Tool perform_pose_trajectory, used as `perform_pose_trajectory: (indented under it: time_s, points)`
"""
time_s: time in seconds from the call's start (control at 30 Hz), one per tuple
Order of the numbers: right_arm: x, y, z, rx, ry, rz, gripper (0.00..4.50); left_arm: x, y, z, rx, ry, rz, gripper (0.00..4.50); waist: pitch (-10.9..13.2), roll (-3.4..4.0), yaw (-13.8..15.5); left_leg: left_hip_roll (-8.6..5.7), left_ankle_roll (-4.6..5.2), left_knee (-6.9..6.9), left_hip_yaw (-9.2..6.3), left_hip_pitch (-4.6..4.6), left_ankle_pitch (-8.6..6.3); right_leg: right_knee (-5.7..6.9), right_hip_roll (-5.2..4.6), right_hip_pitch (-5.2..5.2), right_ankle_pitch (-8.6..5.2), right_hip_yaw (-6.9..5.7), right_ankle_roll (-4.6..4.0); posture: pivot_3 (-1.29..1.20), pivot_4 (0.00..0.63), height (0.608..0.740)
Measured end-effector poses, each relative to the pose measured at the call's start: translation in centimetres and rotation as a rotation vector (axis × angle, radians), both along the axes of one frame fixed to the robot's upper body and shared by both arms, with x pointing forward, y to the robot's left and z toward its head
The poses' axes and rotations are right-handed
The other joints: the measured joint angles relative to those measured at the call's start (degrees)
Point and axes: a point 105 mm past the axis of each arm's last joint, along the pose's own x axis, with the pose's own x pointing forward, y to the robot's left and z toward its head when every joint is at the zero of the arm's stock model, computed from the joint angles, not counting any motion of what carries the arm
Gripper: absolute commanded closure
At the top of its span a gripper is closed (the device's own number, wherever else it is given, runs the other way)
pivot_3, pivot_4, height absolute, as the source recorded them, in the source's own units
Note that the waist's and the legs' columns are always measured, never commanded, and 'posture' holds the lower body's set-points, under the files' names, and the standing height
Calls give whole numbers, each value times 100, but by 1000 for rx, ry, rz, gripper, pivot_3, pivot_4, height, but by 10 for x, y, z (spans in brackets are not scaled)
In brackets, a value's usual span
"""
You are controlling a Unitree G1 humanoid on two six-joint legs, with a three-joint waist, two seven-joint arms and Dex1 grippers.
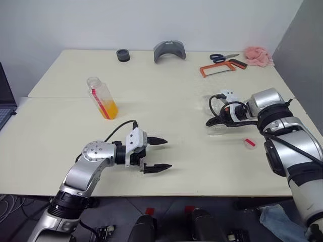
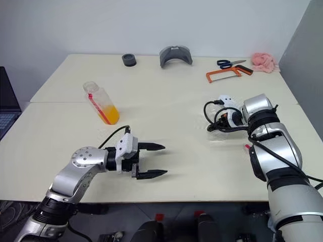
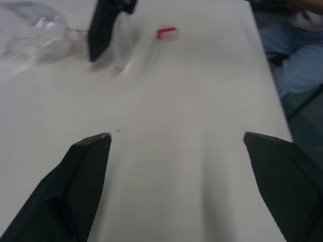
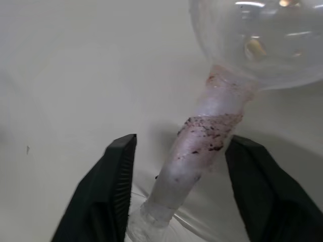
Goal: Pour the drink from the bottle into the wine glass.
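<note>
on cream table (image 1: pixel 166 146), grey wall (image 1: pixel 151 22) behind

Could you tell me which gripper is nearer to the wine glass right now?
Right. The right gripper straddles the wine glass stem, fingers either side; the left gripper hangs open well across the table from it.

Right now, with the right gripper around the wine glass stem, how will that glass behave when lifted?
The wine glass looks thin and clear, so probably fragile. Its stem seems wrapped in tape, likely less slippery between the right gripper fingers. The big bowl over a narrow stem may make it top-heavy, apt to swing.
</note>
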Motion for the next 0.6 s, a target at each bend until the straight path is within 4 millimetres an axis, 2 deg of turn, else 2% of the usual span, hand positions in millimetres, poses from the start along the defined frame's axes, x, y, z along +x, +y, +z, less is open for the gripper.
perform_pose_trajectory:
  time_s: [0.17,0.27,0.43,0.6]
  points:
    - [0,8,2,29,2,28,4279,28,24,14,-43,-66,181,0,-2,-2,7,0,0,5,-3,2,0,1,-2,5,0,-1,1,0,150,740]
    - [0,8,2,30,-5,26,4346,34,32,20,-45,-100,228,0,-3,-2,8,-1,0,7,-3,6,0,2,-4,8,1,0,1,0,150,740]
    - [3,5,3,46,-24,-1,4346,36,34,19,-29,-113,241,0,-2,-2,6,0,-1,7,-2,7,1,4,-3,8,1,1,1,0,150,740]
    - [22,-7,18,78,-183,-130,4346,39,36,17,-29,-113,268,0,-1,0,5,1,-2,2,-1,0,1,5,-4,0,1,1,1,0,150,740]
